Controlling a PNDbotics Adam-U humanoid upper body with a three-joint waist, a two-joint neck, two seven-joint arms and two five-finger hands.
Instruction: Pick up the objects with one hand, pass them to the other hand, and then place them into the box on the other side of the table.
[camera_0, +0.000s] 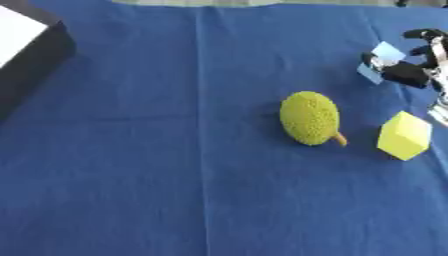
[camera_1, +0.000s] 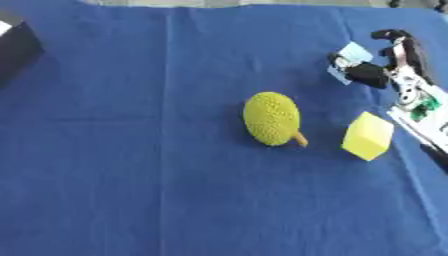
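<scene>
Blue tablecloth (camera_0: 131, 175); right hand (camera_1: 385, 70), fingers open by pale-blue piece (camera_1: 350, 56).

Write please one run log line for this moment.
right hand: open by light blue piece, above cloth | left hand: not in view | bumpy yellow-green fruit, yellow block: on blue cloth | box: far left
</scene>
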